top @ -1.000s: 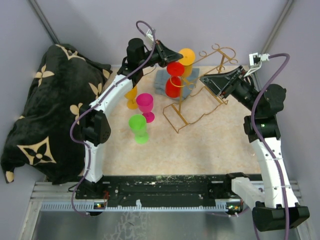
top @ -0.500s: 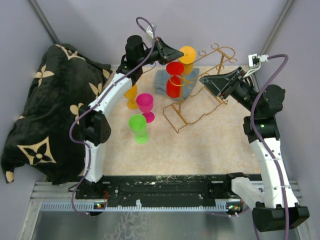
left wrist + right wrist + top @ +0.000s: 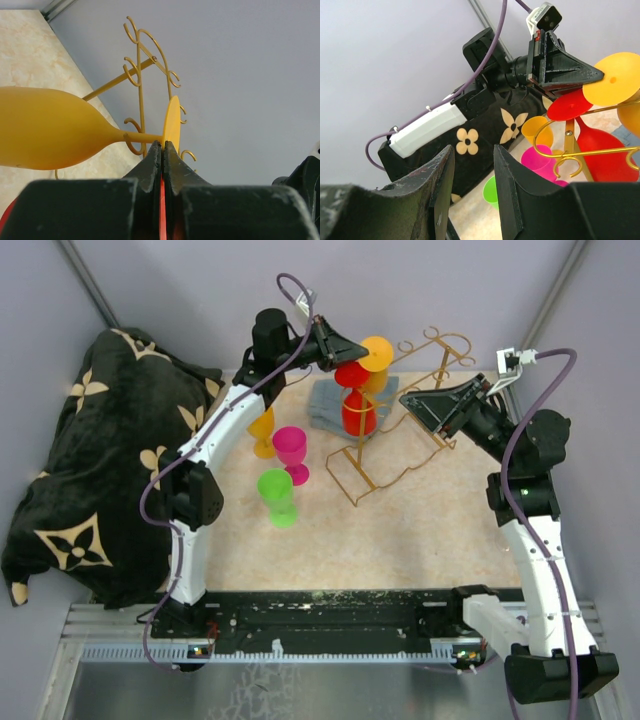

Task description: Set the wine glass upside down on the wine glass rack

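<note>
My left pincer (image 3: 355, 352) is clenched on the foot of the red wine glass (image 3: 357, 412), held bowl-down at the gold rack (image 3: 141, 100)'s far-left end, while my right pincer (image 3: 472, 160) gapes open just right of it.

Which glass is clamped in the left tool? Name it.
The red wine glass: the left tool is shut on its foot. One orange glass hangs on the rack; the pink, green and other orange stand on the table.

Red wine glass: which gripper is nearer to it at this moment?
Left. The left gripper is shut on the foot of the red wine glass. The right gripper hangs open off to the glass's right, not touching it.
</note>
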`<state>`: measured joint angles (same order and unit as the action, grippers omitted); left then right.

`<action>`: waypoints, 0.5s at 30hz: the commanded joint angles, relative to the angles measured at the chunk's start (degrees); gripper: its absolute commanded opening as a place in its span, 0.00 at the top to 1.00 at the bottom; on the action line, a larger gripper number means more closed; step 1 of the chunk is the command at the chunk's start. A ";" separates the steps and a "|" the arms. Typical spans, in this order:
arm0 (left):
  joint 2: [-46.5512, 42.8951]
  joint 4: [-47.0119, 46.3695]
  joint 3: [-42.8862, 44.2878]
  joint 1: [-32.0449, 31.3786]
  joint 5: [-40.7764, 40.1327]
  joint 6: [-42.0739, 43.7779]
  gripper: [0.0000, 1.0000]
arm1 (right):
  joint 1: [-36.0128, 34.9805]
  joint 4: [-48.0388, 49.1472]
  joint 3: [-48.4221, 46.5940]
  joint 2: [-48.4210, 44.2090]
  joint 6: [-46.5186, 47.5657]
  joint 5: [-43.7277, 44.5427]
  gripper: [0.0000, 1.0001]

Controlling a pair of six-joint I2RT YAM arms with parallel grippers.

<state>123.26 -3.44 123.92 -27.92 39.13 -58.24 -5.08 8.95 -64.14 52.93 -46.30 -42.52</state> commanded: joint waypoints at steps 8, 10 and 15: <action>1.11 1.90 1.64 -0.65 3.32 1.14 0.88 | -0.10 2.86 0.23 -0.81 -0.39 0.77 0.62; 1.10 1.73 1.60 -0.70 3.36 1.11 0.89 | -0.10 2.81 0.32 -0.81 -0.40 0.77 0.62; 1.19 1.36 1.62 -0.71 3.40 0.82 0.76 | -0.10 2.91 0.46 -0.81 -0.44 0.86 0.62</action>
<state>123.44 -3.03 124.51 -27.88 40.97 -58.04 -5.08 8.95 -64.12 52.93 -46.57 -42.11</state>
